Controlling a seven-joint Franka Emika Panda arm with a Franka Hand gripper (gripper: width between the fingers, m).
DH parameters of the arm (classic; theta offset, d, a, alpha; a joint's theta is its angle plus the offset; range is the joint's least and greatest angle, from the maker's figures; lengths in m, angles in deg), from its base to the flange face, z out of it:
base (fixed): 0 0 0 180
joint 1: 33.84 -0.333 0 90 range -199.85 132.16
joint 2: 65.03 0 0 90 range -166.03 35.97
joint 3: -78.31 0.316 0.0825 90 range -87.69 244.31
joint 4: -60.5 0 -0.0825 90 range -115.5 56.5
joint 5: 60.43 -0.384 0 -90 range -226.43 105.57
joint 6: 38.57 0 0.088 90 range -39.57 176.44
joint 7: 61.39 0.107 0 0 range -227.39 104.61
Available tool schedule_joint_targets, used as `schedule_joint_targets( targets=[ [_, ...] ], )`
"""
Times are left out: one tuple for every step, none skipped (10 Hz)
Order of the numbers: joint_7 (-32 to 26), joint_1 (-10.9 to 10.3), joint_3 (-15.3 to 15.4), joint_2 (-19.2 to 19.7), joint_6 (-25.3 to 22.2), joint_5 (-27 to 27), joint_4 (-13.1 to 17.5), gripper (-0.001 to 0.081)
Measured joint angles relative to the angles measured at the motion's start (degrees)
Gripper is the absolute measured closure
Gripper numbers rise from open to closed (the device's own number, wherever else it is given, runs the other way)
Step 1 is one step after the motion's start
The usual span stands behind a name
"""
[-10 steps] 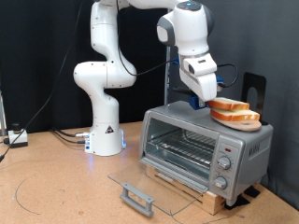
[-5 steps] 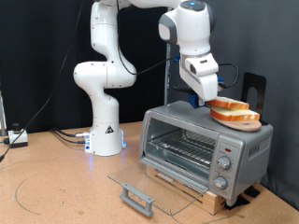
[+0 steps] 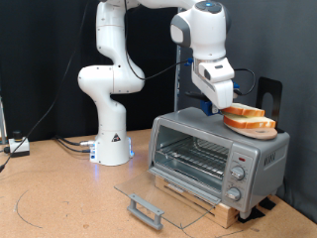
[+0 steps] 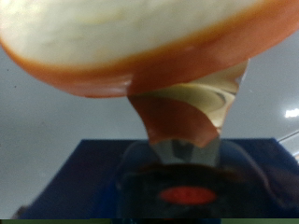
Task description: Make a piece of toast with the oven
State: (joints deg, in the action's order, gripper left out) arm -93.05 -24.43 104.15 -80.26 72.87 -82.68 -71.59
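Piece of toast (image 3: 248,120) on beige plate (image 3: 250,128), atop oven (image 3: 213,159), door down.
Gripper (image 3: 224,105) at plate's left edge; finger spread untellable. A nudge could slide plate off.

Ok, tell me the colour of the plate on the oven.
Beige; the plate shows best in the exterior view.

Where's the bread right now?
In the exterior view's right half, the bread lies on a beige plate on top of the oven, with the gripper beside it.
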Motion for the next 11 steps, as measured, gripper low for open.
schedule_joint_targets(
  targets=[
    [0.24, 0.00, -0.01, 0.34, -1.12, 0.00, 0.54, 0.0411],
    [0.45, 0.00, -0.01, 0.78, -2.10, 0.00, 1.16, 0.0411],
    [0.51, 0.00, -0.01, 1.22, -2.72, -0.01, 1.65, 0.0411],
    [0.53, 0.00, -0.01, 1.70, -2.98, -0.01, 2.04, 0.0411],
    [0.59, 0.00, -0.01, 2.03, -3.02, -0.01, 2.28, 0.0411],
    [0.84, 0.00, -0.01, 2.20, -3.13, -0.01, 2.43, 0.0411],
    [1.36, 0.01, -0.01, 2.40, -3.38, -0.02, 2.67, 0.0411],
    [1.59, 0.02, -0.12, 2.76, -3.98, -0.20, 3.10, 0.0411],
    [1.61, 0.08, -0.35, 3.30, -5.51, -0.31, 3.90, 0.0411],
    [1.67, 0.16, -0.54, 3.88, -7.35, -0.35, 4.89, 0.0411],
    [1.74, 0.21, -0.68, 4.44, -8.33, -0.35, 5.80, 0.0411]
  ],
)
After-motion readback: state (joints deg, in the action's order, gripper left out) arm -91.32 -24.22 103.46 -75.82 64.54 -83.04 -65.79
